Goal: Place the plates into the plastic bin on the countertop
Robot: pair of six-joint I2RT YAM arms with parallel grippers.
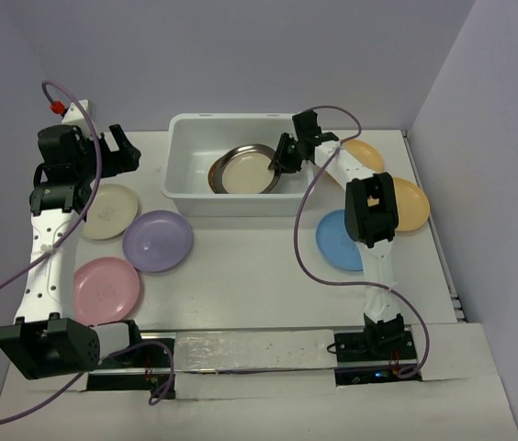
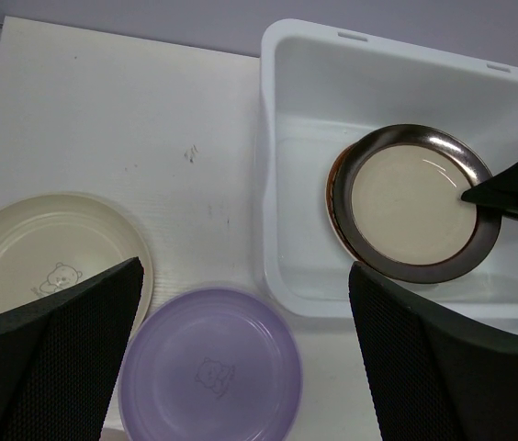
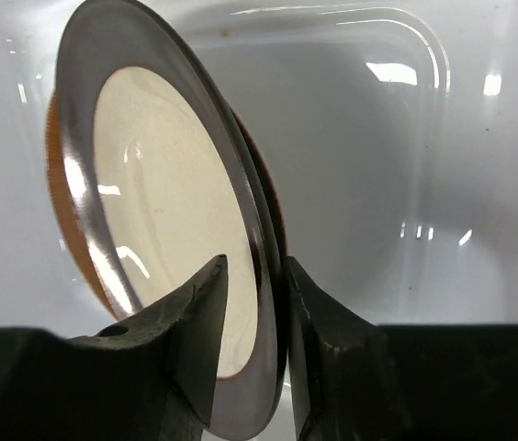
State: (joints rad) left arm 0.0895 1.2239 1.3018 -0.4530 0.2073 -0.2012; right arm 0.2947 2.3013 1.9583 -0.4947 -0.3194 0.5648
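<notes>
The white plastic bin stands at the back middle of the countertop. In it lies a silvery metal plate on top of a brown plate, of which only an edge shows in the left wrist view. My right gripper reaches into the bin, its fingers astride the metal plate's right rim and opening to let go of it. My left gripper is open and empty, above the countertop left of the bin. Below it lie a lavender plate and a cream plate.
A pink plate lies at the near left. A blue plate and two yellow-orange plates lie to the right of the bin, partly under the right arm. Lilac walls close off the back and sides.
</notes>
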